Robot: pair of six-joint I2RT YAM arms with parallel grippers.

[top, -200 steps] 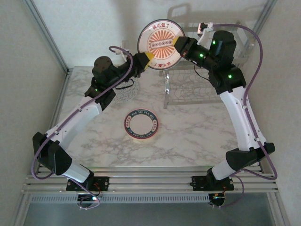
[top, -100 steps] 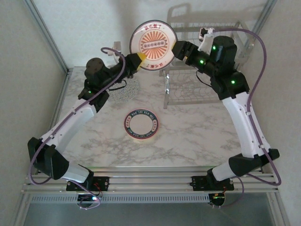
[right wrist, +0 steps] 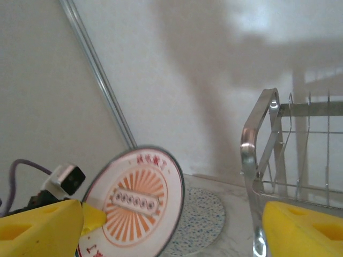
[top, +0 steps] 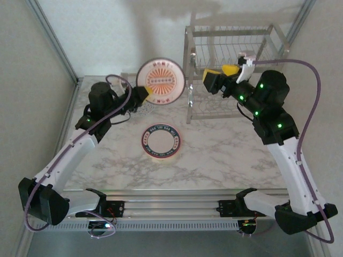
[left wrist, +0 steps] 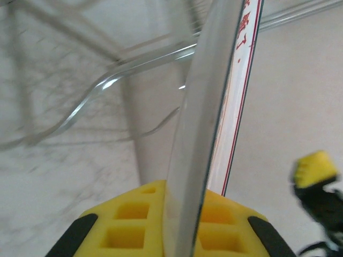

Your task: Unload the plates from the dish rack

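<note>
- Maroon-rimmed plate [top: 161, 81] hangs upright, left of the dish rack [top: 236, 40], pinched at its rim by the closed left gripper [top: 144, 93].
- Right gripper [top: 221, 75] gapes empty beside the rack.
- Risk: this one-edge grip may let it swivel or drop onto the grey-speckled plate [right wrist: 201, 214].

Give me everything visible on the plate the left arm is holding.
The plate is round and glossy, ceramic by its look: dark rim, pale band with red characters, orange sunburst centre around a white strip. It is held nearly upright in the air over the back left of the table, left of the dish rack and apart from it. The left gripper has its yellow jaws shut on the lower left rim; nothing else touches it. The right gripper is open, clear of it.
</note>
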